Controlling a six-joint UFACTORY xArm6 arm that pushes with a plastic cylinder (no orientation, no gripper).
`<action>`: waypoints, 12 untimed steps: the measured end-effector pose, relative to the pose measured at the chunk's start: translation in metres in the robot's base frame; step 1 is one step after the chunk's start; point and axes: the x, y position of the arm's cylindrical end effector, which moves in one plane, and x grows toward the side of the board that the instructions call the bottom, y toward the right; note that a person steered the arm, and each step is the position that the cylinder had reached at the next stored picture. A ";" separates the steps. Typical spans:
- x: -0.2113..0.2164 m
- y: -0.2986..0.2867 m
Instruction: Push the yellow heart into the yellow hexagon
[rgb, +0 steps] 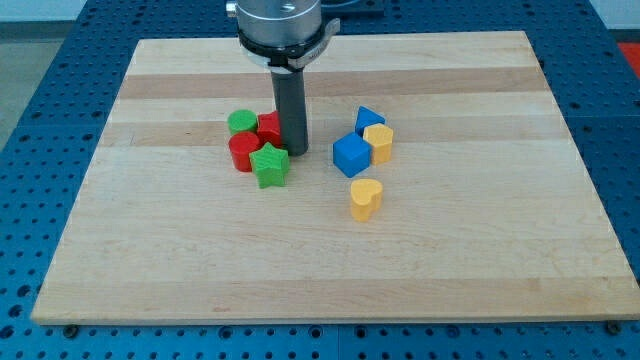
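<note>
Your tip (293, 151) sits beside the green plastic star (269, 165); no hand here. Push the light, probably slippery yellow plastic heart (366, 198) from its bottom side toward the yellow plastic hexagon (379, 142).

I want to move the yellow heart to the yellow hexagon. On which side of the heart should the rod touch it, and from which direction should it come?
No gripping is possible; my tip can only push. The yellow hexagon lies toward the view's top, slightly right of the yellow heart. So probably contact the heart's lower face, a little left of centre, coming from the view's bottom. My tip now stands beside the green star, so it must first circle round.
</note>
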 end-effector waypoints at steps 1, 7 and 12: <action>0.001 0.013; 0.104 0.079; 0.146 0.143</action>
